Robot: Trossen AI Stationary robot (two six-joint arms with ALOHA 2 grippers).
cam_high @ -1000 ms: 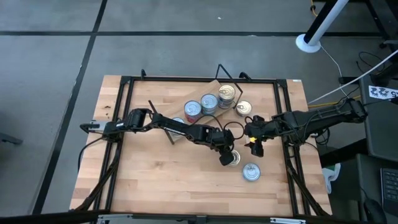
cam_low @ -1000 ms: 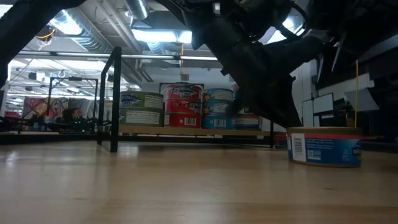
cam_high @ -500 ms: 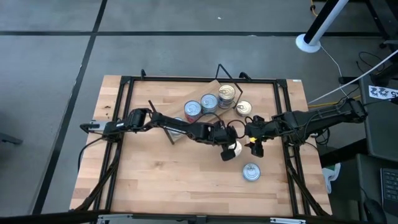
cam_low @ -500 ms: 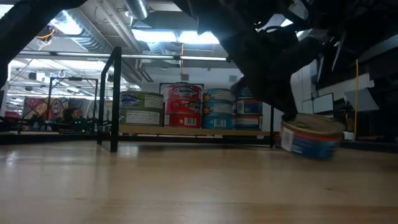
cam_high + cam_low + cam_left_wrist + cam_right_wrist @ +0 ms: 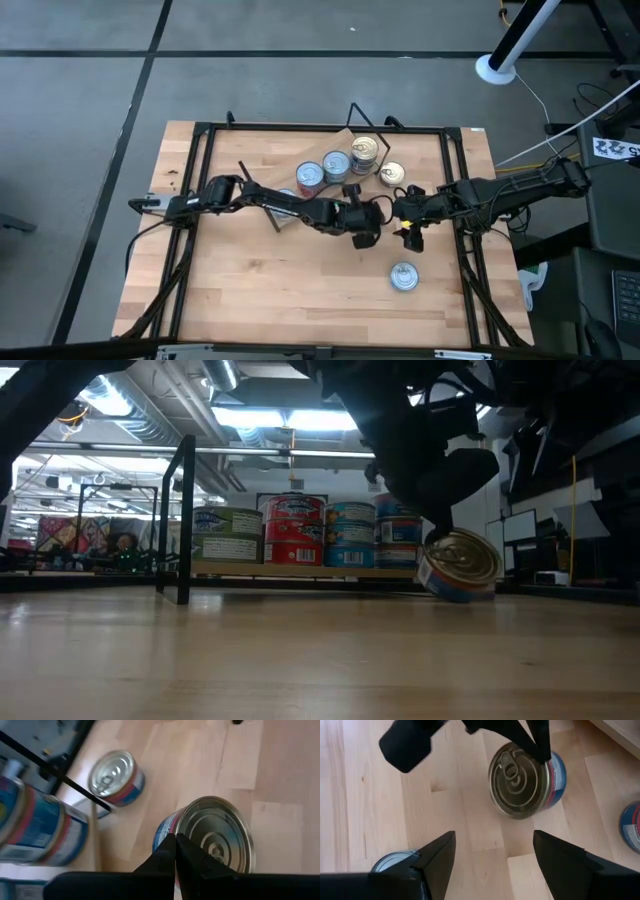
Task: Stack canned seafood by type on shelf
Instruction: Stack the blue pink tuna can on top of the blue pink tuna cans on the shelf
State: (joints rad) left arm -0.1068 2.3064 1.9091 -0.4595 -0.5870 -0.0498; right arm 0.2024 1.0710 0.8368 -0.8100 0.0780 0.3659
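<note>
Because the left pincer [image 5: 176,851] is closed tight on the rim of one tin [image 5: 212,837], the tin hangs tilted above the table [image 5: 260,290], lid turned sideways. I judge it small, rigid and rather heavy for such an edge hold; smooth metal may slip, so gripping across the round wall seems safer. Just beyond this pincer stands the shelf [image 5: 300,571], already carrying several stacked tins [image 5: 292,530]. The right pincer [image 5: 492,851] waits beside it, wide open and empty, another tin [image 5: 403,276] near it.

I can read no words on any tin [image 5: 292,530] label. The print is too small. No signs are legible either.
</note>
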